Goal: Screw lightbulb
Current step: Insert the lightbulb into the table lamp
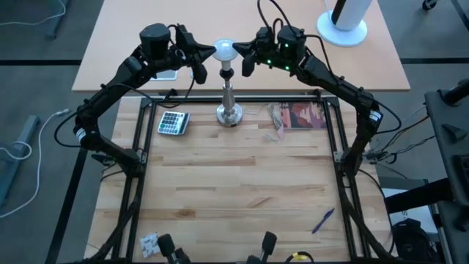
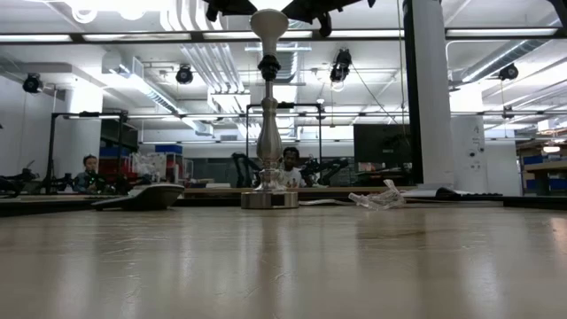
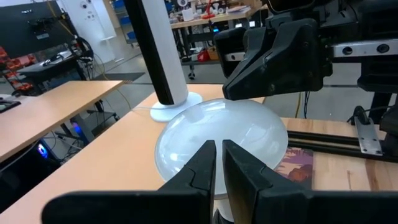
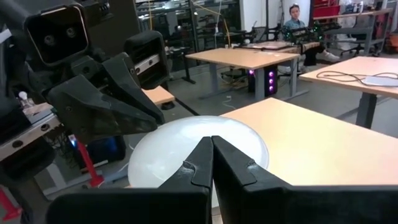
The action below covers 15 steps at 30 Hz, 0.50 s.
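Since the lightbulb (image 1: 223, 50) sits atop the stand (image 1: 229, 111) at the surface's far edge, treat it as light, slick, fragile glass. Both the left end effector (image 1: 206, 54) and right end effector (image 1: 241, 53) flank it pinched closed, holding nothing, so you'd grip the dome's widest part gently.

Bright, even overhead lighting. Ceiling strip lights (image 2: 133, 12) at 12 o'clock in low view, blown out. Tabletop (image 2: 283, 266) foreground soft-focused. Lightbulb (image 3: 217, 134) shows mild glare.
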Each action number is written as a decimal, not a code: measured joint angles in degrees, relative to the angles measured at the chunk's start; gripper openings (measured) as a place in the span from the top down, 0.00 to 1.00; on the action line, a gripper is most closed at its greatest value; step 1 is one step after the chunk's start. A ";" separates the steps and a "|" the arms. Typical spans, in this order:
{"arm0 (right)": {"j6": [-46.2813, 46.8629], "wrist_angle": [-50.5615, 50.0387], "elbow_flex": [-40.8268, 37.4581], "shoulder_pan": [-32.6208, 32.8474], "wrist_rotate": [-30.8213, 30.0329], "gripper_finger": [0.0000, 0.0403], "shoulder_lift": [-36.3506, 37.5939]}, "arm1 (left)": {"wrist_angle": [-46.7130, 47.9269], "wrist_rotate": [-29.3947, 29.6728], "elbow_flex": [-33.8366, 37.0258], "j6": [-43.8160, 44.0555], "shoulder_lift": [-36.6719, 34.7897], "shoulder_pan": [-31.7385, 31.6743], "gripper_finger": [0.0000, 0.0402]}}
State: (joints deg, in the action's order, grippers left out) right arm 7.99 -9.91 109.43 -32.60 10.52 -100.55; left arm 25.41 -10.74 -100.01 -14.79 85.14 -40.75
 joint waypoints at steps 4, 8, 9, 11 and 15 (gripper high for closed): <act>0.50 -0.02 0.00 0.00 0.20 1.00 -0.02 | -0.02 0.13 0.02 -1.20 0.00 0.00 0.95; 1.46 -0.03 0.00 0.02 0.33 1.00 -0.02 | -0.04 0.13 0.02 -1.30 0.02 -0.02 0.95; 1.48 -0.03 0.00 0.03 0.35 1.00 -0.02 | -0.07 0.13 0.02 -1.59 0.02 -0.02 0.95; 1.48 -0.06 0.00 0.26 0.31 1.00 -0.02 | -0.05 0.15 0.02 -2.46 0.04 -0.02 0.95; 1.48 -0.09 0.00 0.89 0.28 1.00 -0.02 | -0.02 0.39 0.07 -2.99 0.05 -0.17 0.95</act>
State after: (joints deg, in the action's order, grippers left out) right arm 9.47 -10.00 109.43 -31.71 10.81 -100.57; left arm 25.39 -10.35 -99.94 -17.78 85.20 -40.93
